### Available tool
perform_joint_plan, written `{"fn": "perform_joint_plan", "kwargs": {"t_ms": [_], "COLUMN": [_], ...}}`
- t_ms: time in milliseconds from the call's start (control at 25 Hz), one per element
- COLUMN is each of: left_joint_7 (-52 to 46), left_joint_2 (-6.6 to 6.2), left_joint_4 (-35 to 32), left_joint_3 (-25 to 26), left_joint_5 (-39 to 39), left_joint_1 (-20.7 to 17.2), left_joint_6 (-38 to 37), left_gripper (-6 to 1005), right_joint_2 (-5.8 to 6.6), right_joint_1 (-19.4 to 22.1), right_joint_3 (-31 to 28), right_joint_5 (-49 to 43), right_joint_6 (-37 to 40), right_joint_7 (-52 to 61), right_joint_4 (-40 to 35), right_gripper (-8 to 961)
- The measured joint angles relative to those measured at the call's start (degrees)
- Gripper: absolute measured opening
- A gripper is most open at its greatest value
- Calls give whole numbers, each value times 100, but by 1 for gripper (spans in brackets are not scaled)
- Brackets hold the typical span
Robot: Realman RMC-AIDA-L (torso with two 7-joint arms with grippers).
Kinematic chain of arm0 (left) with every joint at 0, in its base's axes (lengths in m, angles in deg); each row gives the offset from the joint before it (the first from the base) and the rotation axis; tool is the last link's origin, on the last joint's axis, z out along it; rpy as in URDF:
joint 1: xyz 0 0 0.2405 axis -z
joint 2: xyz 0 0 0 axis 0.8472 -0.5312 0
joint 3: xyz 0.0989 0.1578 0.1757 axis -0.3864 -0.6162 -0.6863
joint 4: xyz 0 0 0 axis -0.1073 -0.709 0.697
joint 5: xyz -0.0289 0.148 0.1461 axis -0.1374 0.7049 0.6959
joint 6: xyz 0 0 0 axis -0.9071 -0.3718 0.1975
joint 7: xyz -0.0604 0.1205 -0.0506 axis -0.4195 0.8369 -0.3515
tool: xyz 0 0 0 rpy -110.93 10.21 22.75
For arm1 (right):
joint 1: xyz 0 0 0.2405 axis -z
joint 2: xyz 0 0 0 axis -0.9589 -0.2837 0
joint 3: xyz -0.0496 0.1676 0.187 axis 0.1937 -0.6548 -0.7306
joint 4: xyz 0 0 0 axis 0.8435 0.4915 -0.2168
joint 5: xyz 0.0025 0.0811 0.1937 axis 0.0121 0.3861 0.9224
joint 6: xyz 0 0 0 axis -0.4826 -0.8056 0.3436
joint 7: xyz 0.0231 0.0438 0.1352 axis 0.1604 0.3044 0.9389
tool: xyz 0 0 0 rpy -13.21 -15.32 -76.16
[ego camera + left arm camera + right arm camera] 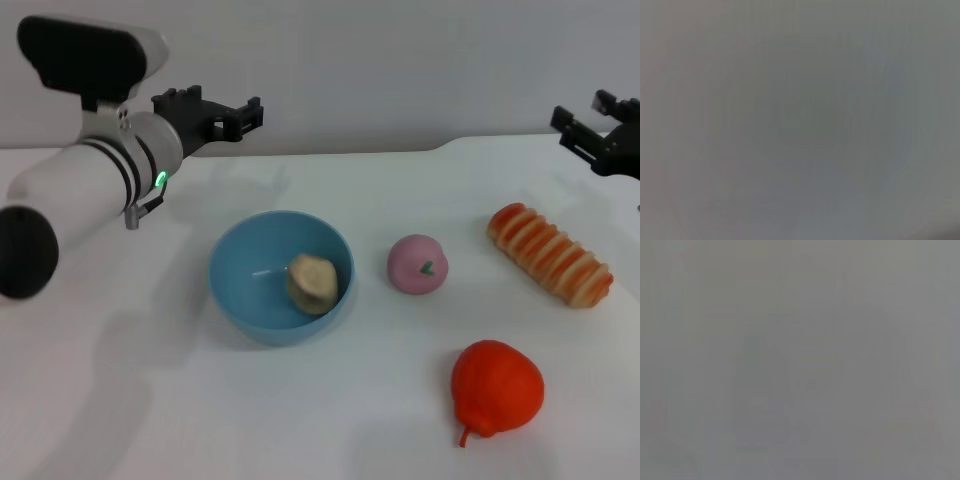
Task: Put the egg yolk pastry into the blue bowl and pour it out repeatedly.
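Jaws first: you've got the left gripper (238, 112) raised over the table's (120, 400) far left, jaws apart and holding nothing. Right gripper (590, 125) sits at the far right edge, jaws also apart, empty. The pale beige egg yolk pastry (311, 283) lies inside the round light-blue bowl (245, 270), against its right wall. Both wrist views show you only flat grey.

Beige egg yolk pastry (311, 283) inside upright blue bowl (240, 272)
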Motion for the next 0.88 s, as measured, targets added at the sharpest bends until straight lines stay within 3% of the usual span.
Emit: {"fn": "perform_joint_plan", "kwargs": {"t_ms": [200, 360, 440, 880], "left_joint_7": [0, 0, -157, -707], "left_joint_2": [4, 16, 8, -2], "left_joint_4": [-106, -247, -287, -423], "left_joint_3": [-571, -1007, -1496, -1569], "left_joint_5": [-389, -542, -635, -644], "left_joint_1": [-177, -256, -366, -497], "left_joint_6": [-728, -1411, -2023, -2110], "left_gripper": [786, 785, 786, 785], "right_joint_2": [-1, 7, -6, -24], "right_joint_1": [-65, -112, -92, -193], "right_joint_3": [-4, -5, -5, -12], "right_joint_5": [922, 1493, 1872, 2702], "right_joint_6": [-275, -432, -435, -281], "right_joint_7": [-1385, -1796, -2055, -3388], "right_joint_4": [639, 962, 1087, 1867], "right_gripper": [597, 598, 598, 598]}}
